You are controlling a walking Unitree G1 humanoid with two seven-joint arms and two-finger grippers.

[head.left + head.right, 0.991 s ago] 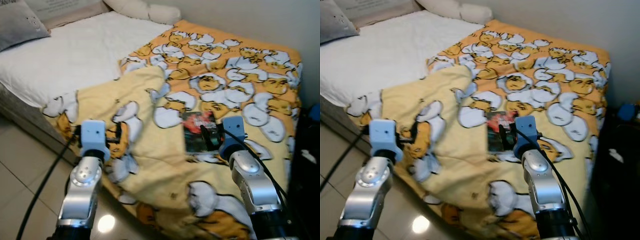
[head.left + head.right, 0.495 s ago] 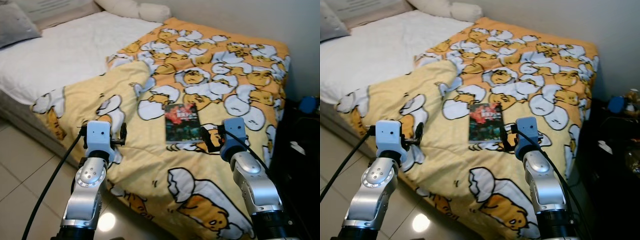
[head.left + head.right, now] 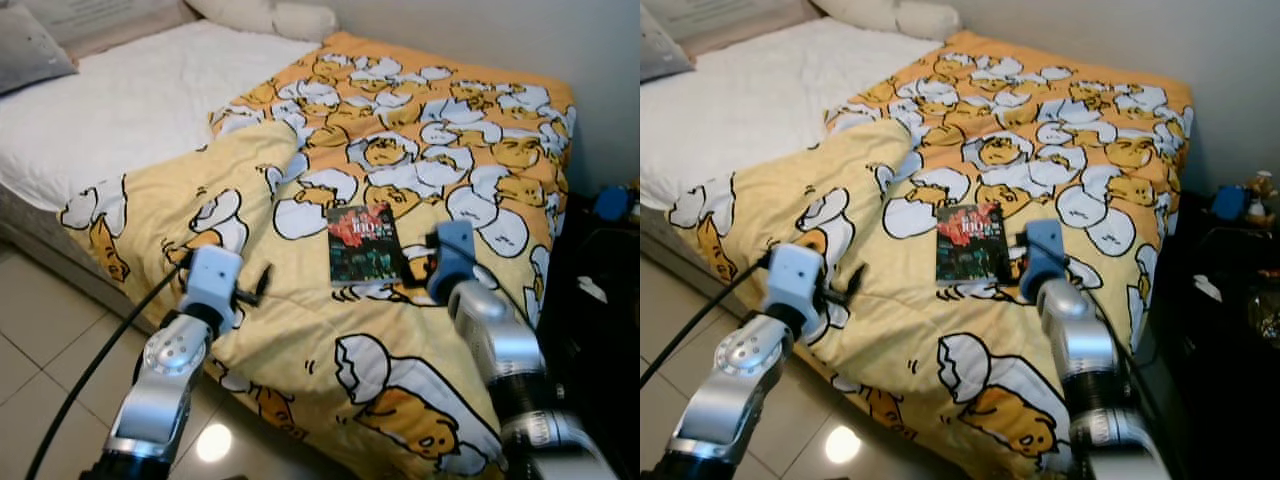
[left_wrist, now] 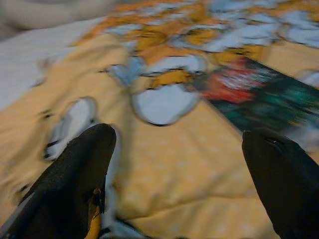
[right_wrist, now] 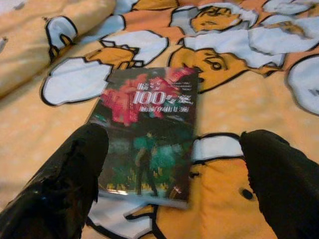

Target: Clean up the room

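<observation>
Little looks done: the dark glossy paperback book point(image 5: 149, 132) lies unlifted on the yellow egg-print cotton blanket point(image 3: 330, 330), just ahead of the wide-open, empty right gripper point(image 5: 174, 184).

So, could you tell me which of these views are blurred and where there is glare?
The left wrist view is smeared throughout: the book and the blanket print have soft edges. The right wrist view is sharp enough to make out the book's cover lettering. In the left eye view the lower right arm is blurred, and a bright reflection sits on the floor tiles.
</observation>
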